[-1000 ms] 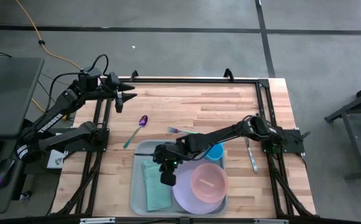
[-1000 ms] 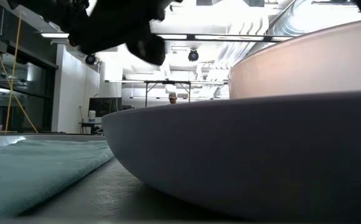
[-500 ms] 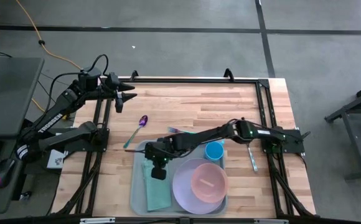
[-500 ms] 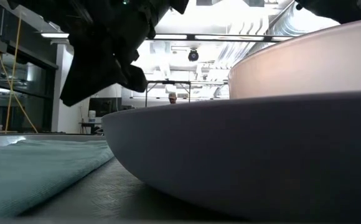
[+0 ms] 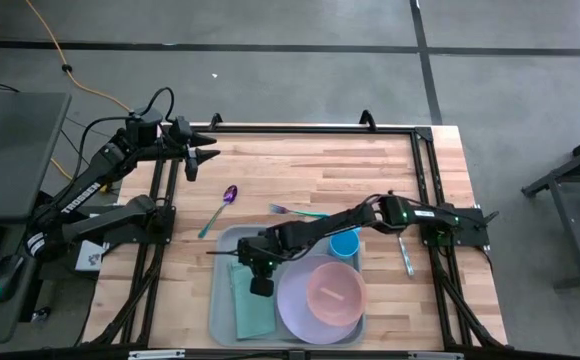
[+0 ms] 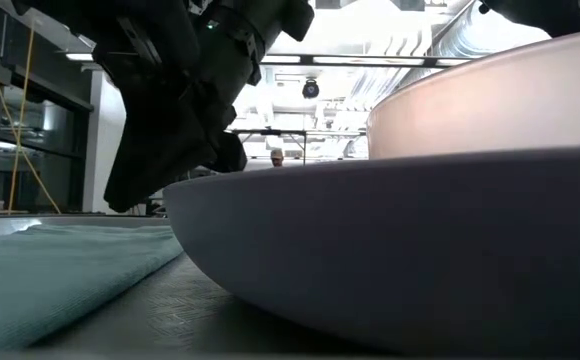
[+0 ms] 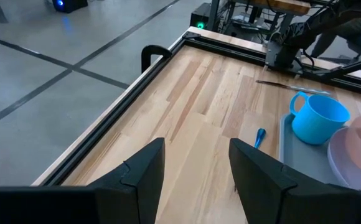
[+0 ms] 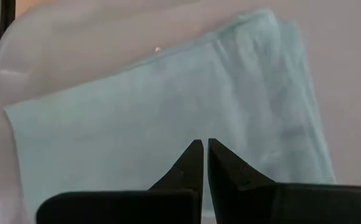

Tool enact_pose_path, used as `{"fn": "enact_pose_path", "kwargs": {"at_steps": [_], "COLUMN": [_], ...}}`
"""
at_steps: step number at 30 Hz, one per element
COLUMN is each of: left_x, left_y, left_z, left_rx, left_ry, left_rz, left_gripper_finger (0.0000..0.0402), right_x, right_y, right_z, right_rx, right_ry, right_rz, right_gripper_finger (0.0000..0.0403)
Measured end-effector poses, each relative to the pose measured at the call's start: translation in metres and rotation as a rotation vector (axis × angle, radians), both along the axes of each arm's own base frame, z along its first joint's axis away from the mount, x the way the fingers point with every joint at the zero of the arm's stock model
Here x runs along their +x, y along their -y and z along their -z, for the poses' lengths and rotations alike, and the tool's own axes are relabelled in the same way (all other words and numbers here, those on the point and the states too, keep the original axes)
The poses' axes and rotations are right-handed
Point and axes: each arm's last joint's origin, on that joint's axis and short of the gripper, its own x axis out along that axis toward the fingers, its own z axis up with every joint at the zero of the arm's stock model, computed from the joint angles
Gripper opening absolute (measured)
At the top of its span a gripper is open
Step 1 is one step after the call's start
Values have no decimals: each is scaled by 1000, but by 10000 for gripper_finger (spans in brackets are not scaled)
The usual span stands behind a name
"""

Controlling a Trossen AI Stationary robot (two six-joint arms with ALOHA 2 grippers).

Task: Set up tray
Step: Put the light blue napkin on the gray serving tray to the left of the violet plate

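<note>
The grey-blue tray [image 5: 220, 312] lies at the table's near middle. On it lie a folded teal cloth [image 5: 252, 308] and a lavender plate [image 5: 300, 315] that bears a pink bowl [image 5: 334, 290]; a blue cup [image 5: 345, 243] stands in its far right corner. My right gripper [image 5: 260, 286] hangs shut just above the cloth [image 8: 168, 112], its fingertips [image 8: 193, 152] pointing steeply down. In the low view the right gripper [image 6: 145, 195] stands clear of the cloth [image 6: 60, 260]. My left gripper [image 7: 196, 168] waits open, raised over the table's far left corner.
A purple spoon [image 5: 220, 208] lies on the wood left of the tray. A fork [image 5: 292, 211] lies beyond the tray's far edge, and a knife [image 5: 405, 252] lies at the right. Bare wood stretches across the far half of the table [image 5: 320, 170].
My right gripper has sunk toward the teal cloth, tipping a little more steeply downward, and has stayed shut. The cloth, plate and bowl have kept their places.
</note>
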Motion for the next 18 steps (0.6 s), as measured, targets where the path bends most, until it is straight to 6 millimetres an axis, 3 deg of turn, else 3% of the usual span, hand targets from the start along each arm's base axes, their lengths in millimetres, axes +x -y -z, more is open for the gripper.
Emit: {"fn": "enact_pose_path", "kwargs": {"at_steps": [18], "left_x": [0], "left_y": [0], "left_z": [0], "left_rx": [-3], "left_ry": [1], "left_rz": [0], "left_gripper_finger": [211], "right_x": [5], "right_y": [13], "right_z": [8], "right_rx": [-6], "right_ry": [-4], "right_rz": [20], "right_gripper_finger": [0]}}
